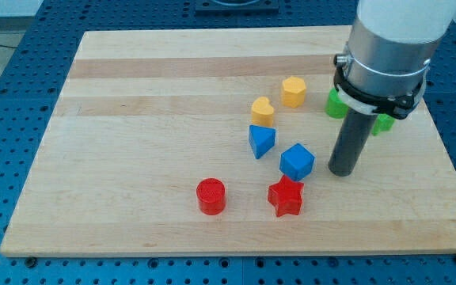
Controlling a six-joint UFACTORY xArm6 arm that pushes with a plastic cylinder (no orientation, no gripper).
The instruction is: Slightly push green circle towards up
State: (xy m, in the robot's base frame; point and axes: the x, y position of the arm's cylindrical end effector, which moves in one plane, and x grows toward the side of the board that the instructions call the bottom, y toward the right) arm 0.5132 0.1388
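Observation:
The green circle (336,105) shows as a green piece at the view's right, partly hidden behind my arm. A second green block (384,123) peeks out just right of the rod; its shape is hidden. My tip (342,170) rests on the board below both green pieces and right of the blue cube (297,161). The tip touches no block that I can see.
A yellow hexagon (293,91) and a yellow heart (262,111) lie left of the green circle. A blue triangle (261,141), a red star (286,196) and a red cylinder (210,195) lie lower left. The wooden board (133,119) ends near the right-hand green block.

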